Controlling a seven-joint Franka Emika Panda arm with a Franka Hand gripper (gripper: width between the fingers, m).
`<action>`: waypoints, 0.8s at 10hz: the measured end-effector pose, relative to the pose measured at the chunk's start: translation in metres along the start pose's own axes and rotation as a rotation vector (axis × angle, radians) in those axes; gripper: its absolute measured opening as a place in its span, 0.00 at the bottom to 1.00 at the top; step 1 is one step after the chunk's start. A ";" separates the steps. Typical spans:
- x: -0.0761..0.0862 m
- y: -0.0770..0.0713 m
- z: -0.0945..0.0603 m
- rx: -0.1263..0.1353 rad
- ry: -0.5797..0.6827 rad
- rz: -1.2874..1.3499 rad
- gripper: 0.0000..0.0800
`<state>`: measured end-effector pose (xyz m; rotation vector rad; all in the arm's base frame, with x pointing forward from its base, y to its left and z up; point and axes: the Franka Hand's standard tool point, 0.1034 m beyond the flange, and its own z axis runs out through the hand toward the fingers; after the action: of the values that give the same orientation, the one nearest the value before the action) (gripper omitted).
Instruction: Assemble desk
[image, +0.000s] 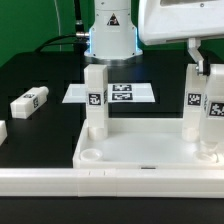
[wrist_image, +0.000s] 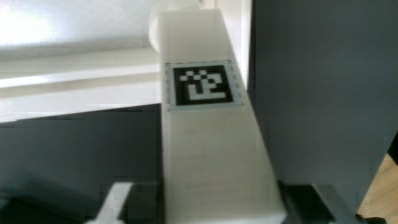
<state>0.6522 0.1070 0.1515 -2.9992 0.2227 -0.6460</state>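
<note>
Exterior view: tabletop (image: 140, 152) in front, with 2 legs (image: 95, 100) standing in the far sockets and the held leg (image: 203, 120) upright toward the exterior view's right, beneath the gripper (image: 203, 68). Wrist view: fingers (wrist_image: 125, 205) clamped on 2 sides of held leg (wrist_image: 210, 130). Risk: twisting off-axis, jamming or tipping it.

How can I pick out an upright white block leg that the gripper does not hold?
Find the large white rimmed tabletop in front. A free leg stands at its corner on the exterior view's left. Unlike the near right upright leg, no gripper holds it.
</note>
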 end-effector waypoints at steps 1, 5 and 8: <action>0.001 0.000 0.000 0.001 0.006 0.001 0.37; 0.001 0.001 -0.001 0.000 0.002 0.003 0.37; 0.007 0.004 0.004 -0.005 0.005 -0.002 0.37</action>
<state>0.6591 0.1021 0.1503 -3.0030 0.2223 -0.6549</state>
